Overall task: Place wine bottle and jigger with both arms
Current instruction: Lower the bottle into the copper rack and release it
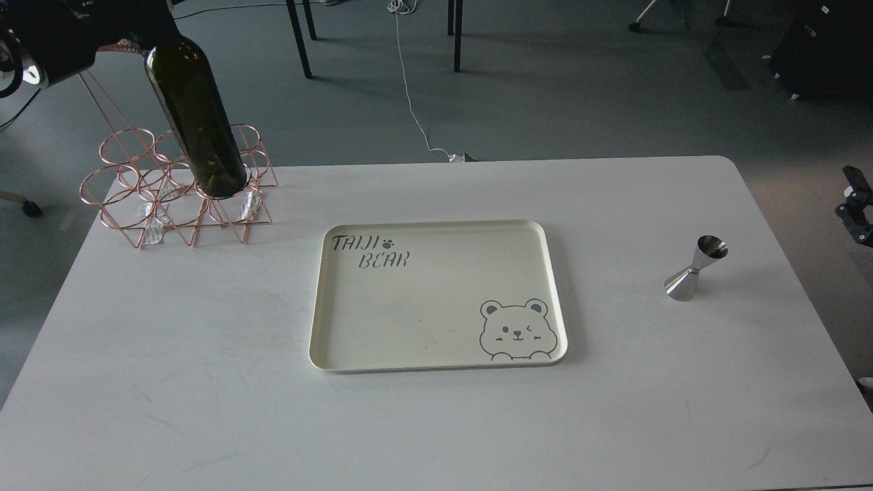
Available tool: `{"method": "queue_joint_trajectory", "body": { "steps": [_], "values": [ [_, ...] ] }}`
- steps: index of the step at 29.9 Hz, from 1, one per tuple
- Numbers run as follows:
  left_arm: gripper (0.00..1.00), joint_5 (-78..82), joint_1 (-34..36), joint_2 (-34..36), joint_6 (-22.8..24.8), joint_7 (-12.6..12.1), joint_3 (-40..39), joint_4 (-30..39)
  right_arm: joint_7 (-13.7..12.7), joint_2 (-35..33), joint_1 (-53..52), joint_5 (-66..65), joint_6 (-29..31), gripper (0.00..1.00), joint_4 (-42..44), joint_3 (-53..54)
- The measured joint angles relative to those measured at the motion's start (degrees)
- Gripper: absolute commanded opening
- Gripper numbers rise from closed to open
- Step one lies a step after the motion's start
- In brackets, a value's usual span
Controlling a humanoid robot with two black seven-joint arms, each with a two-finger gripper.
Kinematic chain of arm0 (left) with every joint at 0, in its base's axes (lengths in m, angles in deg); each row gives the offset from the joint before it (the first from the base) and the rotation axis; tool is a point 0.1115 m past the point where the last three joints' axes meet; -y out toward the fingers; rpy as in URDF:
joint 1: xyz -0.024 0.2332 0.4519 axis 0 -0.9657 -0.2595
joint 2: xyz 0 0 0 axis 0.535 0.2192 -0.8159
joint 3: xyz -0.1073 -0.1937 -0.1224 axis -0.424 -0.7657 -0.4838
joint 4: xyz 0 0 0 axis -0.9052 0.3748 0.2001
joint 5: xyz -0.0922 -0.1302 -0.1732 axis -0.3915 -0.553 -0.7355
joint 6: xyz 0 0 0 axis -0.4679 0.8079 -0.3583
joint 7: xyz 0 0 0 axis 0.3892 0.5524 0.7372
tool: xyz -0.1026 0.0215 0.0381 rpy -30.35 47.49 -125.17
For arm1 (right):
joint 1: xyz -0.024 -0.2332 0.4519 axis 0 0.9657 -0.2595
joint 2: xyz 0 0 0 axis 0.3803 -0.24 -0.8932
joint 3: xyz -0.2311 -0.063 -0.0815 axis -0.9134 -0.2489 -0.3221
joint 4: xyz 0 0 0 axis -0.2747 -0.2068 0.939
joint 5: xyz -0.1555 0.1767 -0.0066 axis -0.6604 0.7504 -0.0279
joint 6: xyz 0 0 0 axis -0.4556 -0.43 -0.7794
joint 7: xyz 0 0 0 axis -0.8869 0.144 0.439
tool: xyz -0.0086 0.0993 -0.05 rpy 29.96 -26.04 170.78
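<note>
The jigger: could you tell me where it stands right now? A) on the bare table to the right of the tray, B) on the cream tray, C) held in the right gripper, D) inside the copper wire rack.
A: the jigger stands upright on the white table, well to the right of the cream tray and apart from it, with nothing holding it.

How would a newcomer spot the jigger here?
Start at the white table and find the cream tray at its middle. To the tray's right, standing alone, is the jigger: a small shiny silver hourglass-shaped cup, unlike the tall dark bottle far left.
</note>
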Motion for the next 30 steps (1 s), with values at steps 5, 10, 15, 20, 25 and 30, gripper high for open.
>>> {"method": "queue_joint_trajectory", "body": {
  "steps": [5, 10, 15, 20, 25, 30],
  "values": [
    [0.09, 0.00, -0.01, -0.84, -0.73, 0.01, 0.05, -1.45, 0.00, 0.00, 0.05, 0.00, 0.00, 0.98, 0.01, 0.00],
    [0.10, 0.04, -0.01, -1.23, -0.97, 0.01, 0.40, -1.86, 0.00, 0.00, 0.13, -0.02, 0.00, 0.98, 0.05, 0.00],
    [0.11, 0.04, -0.01, -1.50, -2.02, 0.02, 1.48, -3.00, 0.00, 0.02, 0.22, -0.02, 0.00, 0.98, 0.05, -0.03],
    [0.12, -0.03, -0.01, -2.14, -2.39, 0.01, 1.67, -4.41, 0.00, 0.09, 0.26, -0.02, 0.00, 0.98, 0.01, -0.08],
    [0.13, -0.03, -0.01, -3.44, -2.59, 0.01, 1.68, -6.00, 0.00, 0.09, 0.34, -0.02, 0.00, 0.98, 0.05, -0.08],
    [0.13, -0.11, -0.22, -4.84, -3.71, 0.02, 2.36, -7.98, 0.00, 0.09, 0.44, -0.02, 0.00, 0.98, 0.06, -0.08]
  ]
}}
